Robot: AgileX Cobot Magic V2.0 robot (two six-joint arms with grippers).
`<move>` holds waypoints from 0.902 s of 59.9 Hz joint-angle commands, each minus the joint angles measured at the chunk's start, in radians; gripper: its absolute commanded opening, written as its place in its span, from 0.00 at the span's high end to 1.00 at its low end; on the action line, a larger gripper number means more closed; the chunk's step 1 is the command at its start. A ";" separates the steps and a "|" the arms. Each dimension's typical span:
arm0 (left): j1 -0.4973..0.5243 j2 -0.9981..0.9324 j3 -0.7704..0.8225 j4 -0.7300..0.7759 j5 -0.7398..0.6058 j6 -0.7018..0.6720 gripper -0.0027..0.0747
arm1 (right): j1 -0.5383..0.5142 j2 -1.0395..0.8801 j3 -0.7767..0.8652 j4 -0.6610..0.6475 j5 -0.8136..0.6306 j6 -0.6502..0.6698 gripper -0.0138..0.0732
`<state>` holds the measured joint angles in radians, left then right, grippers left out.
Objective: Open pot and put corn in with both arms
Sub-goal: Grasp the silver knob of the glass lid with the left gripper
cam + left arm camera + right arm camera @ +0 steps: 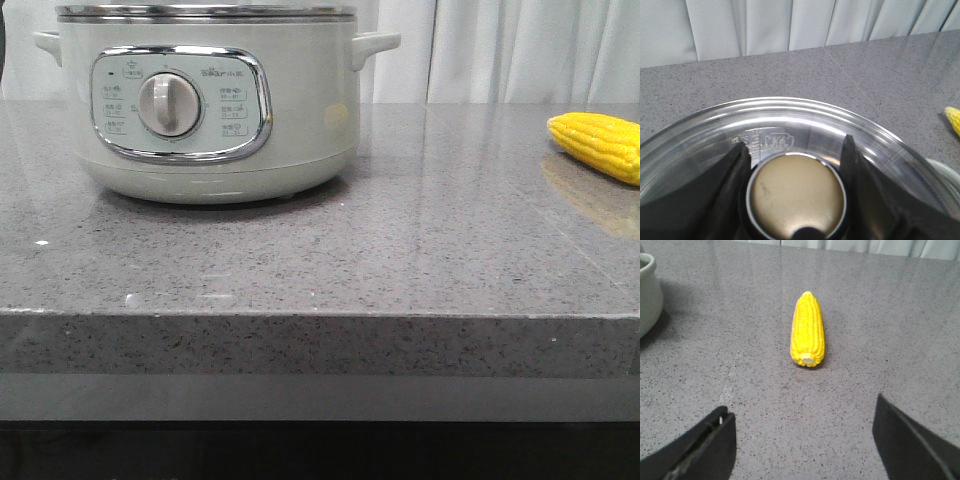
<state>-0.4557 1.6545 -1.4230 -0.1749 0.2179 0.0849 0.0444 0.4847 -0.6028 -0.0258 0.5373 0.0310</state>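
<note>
The pot (210, 100) stands at the back left of the counter, pale greenish-white with a chrome panel and round dial. Its clear glass lid (805, 117) lies on it. My left gripper (795, 144) is over the lid, its black fingers (735, 165) pressed against both sides of the bronze lid knob (797, 197). The corn (598, 143) lies at the right edge of the counter. In the right wrist view the corn (808, 330) lies ahead of my right gripper (801, 407), which is wide open and empty above the counter. Neither gripper shows in the front view.
The grey speckled stone counter (400, 250) has its front edge near the camera. White curtains (520, 50) hang behind it. The pot's wall (647, 290) shows at the edge of the right wrist view, to the side of the corn.
</note>
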 commanded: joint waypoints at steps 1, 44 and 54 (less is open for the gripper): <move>-0.002 -0.041 -0.034 -0.021 -0.061 -0.014 0.65 | 0.001 0.012 -0.035 -0.010 -0.071 -0.003 0.17; 0.001 -0.364 -0.123 0.064 0.132 -0.014 0.65 | 0.001 0.012 -0.035 -0.010 -0.070 -0.003 0.17; 0.022 -0.498 -0.096 0.076 0.303 -0.014 0.65 | 0.001 0.012 -0.035 -0.010 -0.070 -0.003 0.17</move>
<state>-0.4460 1.2542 -1.4986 -0.0982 0.5771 0.0762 0.0444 0.4847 -0.6028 -0.0258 0.5373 0.0310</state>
